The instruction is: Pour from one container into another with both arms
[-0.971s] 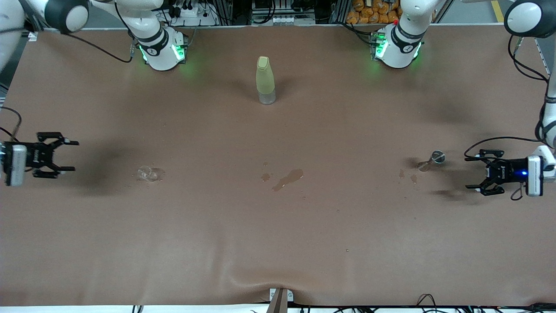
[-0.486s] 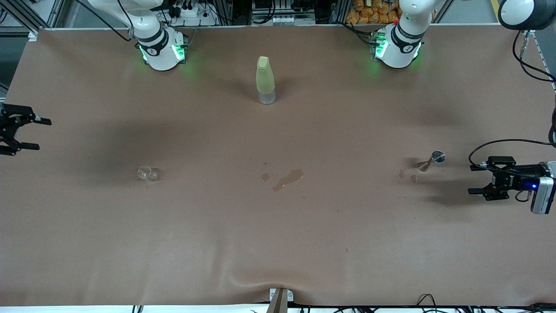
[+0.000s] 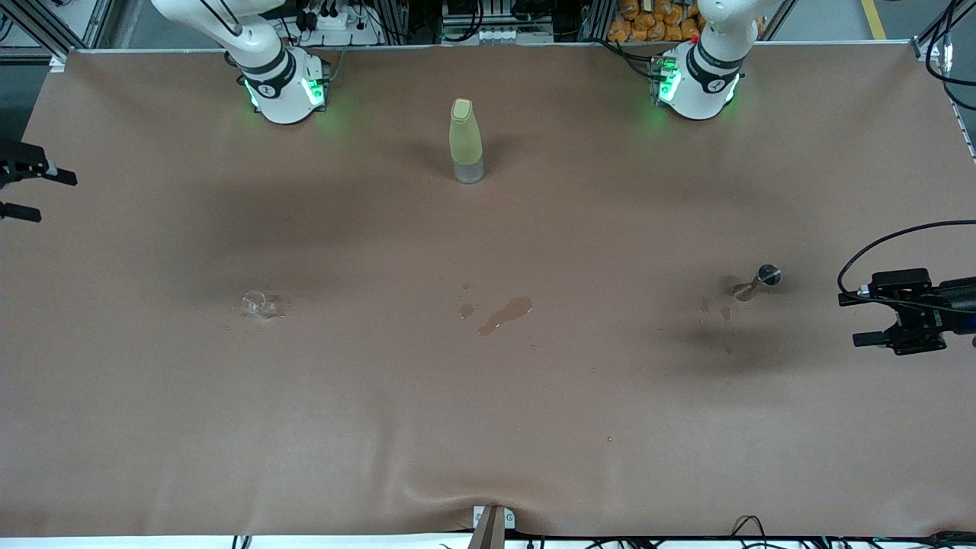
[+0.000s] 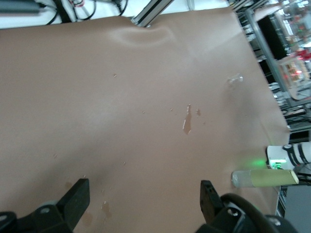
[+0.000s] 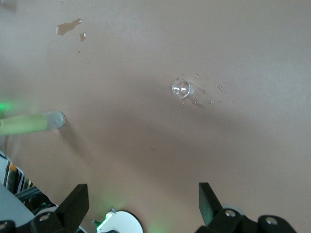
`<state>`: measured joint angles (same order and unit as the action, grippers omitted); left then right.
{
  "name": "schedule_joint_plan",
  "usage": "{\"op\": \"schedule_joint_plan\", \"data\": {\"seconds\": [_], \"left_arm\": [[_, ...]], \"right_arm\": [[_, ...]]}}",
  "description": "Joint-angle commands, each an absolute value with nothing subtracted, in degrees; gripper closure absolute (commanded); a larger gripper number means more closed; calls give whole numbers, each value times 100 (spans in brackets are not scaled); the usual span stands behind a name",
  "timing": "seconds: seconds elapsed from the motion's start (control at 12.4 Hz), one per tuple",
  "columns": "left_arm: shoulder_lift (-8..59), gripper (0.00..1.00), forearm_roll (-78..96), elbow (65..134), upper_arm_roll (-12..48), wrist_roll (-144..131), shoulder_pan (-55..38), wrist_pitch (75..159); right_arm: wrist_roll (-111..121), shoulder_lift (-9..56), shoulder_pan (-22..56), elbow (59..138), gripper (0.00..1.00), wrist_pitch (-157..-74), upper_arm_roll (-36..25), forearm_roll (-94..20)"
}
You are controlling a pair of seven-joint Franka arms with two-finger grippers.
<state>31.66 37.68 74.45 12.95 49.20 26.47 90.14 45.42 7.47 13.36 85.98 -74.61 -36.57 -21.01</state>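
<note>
At the bench's two ends I am seeing both grippers standing apart and empty: the right gripper (image 3: pixel 23 191) is lying nearer the small glass (image 3: pixel 259 304), the left gripper (image 3: pixel 884 319) nearer the funnel (image 3: pixel 762 278); the bottle (image 3: pixel 465 141) is standing upright midway, toward the bases' edge.

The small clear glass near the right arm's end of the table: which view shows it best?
The right wrist view: the small clear glass sits mid-frame, its round rim plain, droplets scattered around it. The front view shows it only as a faint glint. The left wrist view gives a tiny speck near the table's edge.
</note>
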Motion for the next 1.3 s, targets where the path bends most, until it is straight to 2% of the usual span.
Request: {"op": "schedule_joint_plan", "data": {"seconds": [0.0,0.4,0.73,0.97,1.13,1.21], "left_arm": [[2752,0,3001,7646,1266,3889,2287,9297],[2243,0,2086,7646,1274,1543,1759,9773],[1829,0,399,7664,1283,836,1144,9730],[1512,0,343,7690,1274,-216,1099,9536],[1267,0,334,7795,1231,-395,872,9501],[1109,0,273,7831,996,-474,618,9397]], "right_arm": [[3677,273,1756,8736,0,-7480,-3647,-1619],[2429,193,1960,8297,0,-7137,-3271,-1328],[1619,-52,1162,8279,0,-7119,-1911,-950],[969,-175,809,8279,0,-7110,-1241,-739],[721,-193,817,8279,0,-7102,-1204,-467],[721,-193,809,8288,0,-7102,-1222,-353]]}}
